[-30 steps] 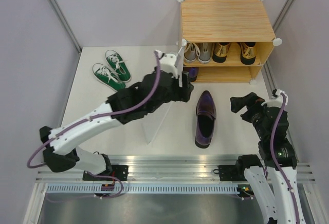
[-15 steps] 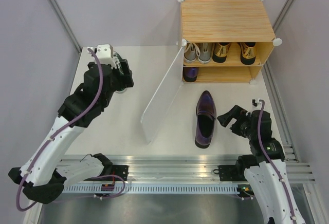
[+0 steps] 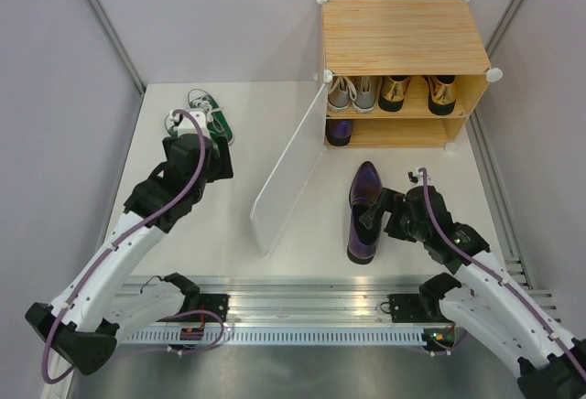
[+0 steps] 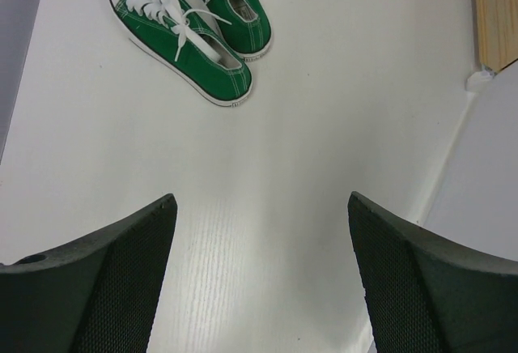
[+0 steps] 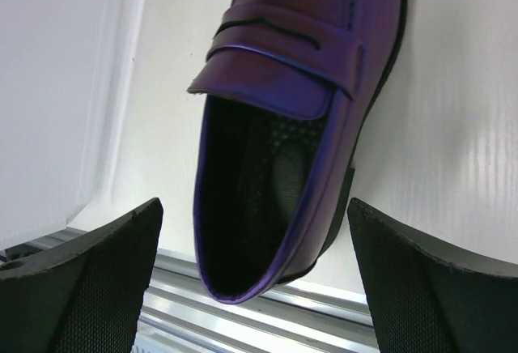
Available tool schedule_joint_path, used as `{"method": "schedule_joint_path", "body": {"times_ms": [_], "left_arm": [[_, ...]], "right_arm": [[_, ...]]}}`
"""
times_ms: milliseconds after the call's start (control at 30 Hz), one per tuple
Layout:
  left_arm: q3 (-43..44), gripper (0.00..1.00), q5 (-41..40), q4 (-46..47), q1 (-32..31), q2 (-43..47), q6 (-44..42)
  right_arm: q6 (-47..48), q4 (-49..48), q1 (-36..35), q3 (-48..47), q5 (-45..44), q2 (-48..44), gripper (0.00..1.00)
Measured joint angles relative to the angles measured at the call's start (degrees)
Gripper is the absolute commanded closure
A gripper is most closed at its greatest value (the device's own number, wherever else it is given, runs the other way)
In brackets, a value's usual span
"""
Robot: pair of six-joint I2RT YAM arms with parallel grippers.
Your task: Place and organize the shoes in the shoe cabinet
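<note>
Green sneakers (image 4: pixel 190 41), pair, unshelved on the table (image 3: pixel 238 234) ahead of my wide, empty left gripper (image 4: pixel 259 272); purple dress shoe (image 5: pixel 279 118), one, loose below my wide, empty right gripper (image 5: pixel 255 280); shoe cabinet (image 3: pixel 403 37) holds grey sneakers (image 3: pixel 352 94), gold shoes (image 3: pixel 417 94), purple mate (image 3: pixel 340 131).
</note>
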State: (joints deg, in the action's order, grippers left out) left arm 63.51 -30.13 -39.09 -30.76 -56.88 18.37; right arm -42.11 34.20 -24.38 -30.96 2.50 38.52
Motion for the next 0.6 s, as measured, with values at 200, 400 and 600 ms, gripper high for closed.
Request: {"method": "schedule_joint_path", "body": {"times_ms": [200, 400, 600], "left_arm": [[-1.4, 0.11, -1.3, 2.1, 0.8, 2.7, 0.0], [-2.2, 0.10, -1.3, 2.9, 0.9, 2.7, 0.0], [-2.5, 0.10, -1.2, 3.0, 0.9, 2.7, 0.0]], "right_arm": [[-4.4, -0.3, -11.3, -3.9, -9.0, 5.0, 0.02], [-9.6, 1.6, -23.2, -5.3, -20.7, 10.0, 0.02], [-15.6, 6.1, -32.7, -7.7, -30.9, 15.9, 0.02]]}}
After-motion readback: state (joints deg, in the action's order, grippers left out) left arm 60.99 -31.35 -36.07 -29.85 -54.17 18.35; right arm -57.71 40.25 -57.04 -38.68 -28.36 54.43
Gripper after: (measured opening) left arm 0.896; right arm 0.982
